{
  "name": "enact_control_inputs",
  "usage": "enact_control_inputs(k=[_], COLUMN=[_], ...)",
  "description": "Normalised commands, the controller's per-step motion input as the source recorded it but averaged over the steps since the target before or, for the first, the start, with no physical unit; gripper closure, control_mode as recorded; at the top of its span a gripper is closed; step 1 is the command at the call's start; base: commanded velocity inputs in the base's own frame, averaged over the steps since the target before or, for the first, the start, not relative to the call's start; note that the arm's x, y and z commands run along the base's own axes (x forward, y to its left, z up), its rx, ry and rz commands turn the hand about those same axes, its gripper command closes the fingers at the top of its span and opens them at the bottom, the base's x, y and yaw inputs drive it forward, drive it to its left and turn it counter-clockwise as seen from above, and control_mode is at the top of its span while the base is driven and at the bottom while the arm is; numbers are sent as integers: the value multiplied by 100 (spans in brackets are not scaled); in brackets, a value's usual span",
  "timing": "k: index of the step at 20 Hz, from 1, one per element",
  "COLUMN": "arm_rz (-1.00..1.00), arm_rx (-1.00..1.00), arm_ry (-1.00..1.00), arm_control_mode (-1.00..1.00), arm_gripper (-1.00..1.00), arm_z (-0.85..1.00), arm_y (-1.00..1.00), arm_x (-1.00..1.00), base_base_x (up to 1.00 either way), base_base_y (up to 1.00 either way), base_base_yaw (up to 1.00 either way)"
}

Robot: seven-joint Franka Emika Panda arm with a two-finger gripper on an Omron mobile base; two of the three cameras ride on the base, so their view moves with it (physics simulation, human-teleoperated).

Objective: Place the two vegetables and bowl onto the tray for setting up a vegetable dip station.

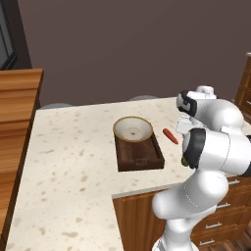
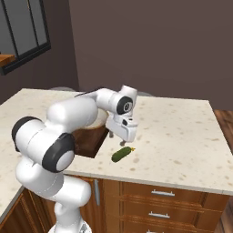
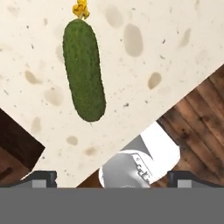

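We see a cream worktop (image 1: 73,147) speckled with tan and brown flecks. On it sits a dark-brown wooden tray (image 1: 142,158), and the bowl (image 1: 132,128) on the tray's far end is off-white inside with a tan-brown rim. The chilli pepper (image 1: 170,136) beside the tray is bright red. The cucumber (image 3: 84,70) near the worktop's front edge is dark green with fine pale stippling, tipped by a small yellow flower (image 3: 80,8). The cabinet fronts (image 2: 159,200) are reddish-brown wood with silver handles.

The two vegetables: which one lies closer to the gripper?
The green cucumber, right below the open gripper near the counter's front edge. The red chilli lies farther back, beside the tray.
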Motion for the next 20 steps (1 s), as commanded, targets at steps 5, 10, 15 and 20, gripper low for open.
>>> enact_control_inputs(k=[5,10,15,20], arm_rz=[-11,-11,-6,0], arm_rx=[-11,-5,-3,0], arm_ry=[0,3,4,2], arm_control_mode=[-100,-100,-100,-100], arm_gripper=[-100,-100,-100,-100], arm_z=[-25,-23,-23,-22], arm_y=[-2,2,2,-7], arm_x=[2,21,25,11], base_base_x=[0,0,0,0], base_base_y=[0,0,0,0], base_base_yaw=[0,0,0,0])
